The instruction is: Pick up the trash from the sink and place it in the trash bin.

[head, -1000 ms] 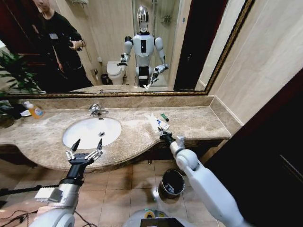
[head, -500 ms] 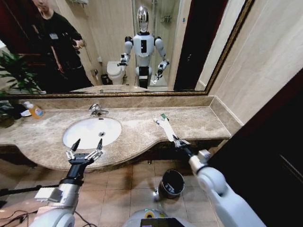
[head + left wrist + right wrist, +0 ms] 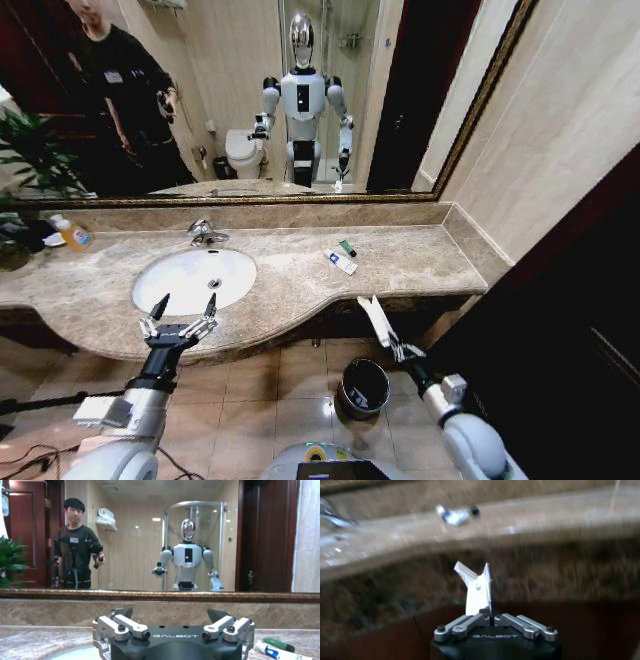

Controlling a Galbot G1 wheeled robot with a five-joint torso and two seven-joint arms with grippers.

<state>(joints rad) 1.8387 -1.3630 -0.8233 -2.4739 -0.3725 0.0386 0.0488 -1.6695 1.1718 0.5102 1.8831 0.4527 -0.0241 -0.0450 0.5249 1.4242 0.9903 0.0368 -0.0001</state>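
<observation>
Since a second ago my right pincer (image 3: 404, 349) has been pulling back off the beige marble surface (image 3: 290, 280) and dropping toward the floor, carrying a flat white packet (image 3: 376, 317) with it. It is clenched on the packet's lower end, jaws pinched together in the right wrist view, the packet (image 3: 479, 588) standing up from them with one corner flap splayed out. It is now hanging beside and a little above the small round black trash bin with the shiny rim (image 3: 364, 387), not yet over its mouth.

I am judging the packet to be very light, thin and floppy (paper or foil, I cannot say which), so it may cling to a pad on release; a firm pinch at the end is holding it well enough.

On the surface a white tube with blue marks (image 3: 342, 262) and a small green piece (image 3: 347, 248) are lying side by side, well apart from the white oval sink (image 3: 193, 279).

My left pincer (image 3: 181, 317) is waiting released, fingers spread, at the sink's near edge.
</observation>
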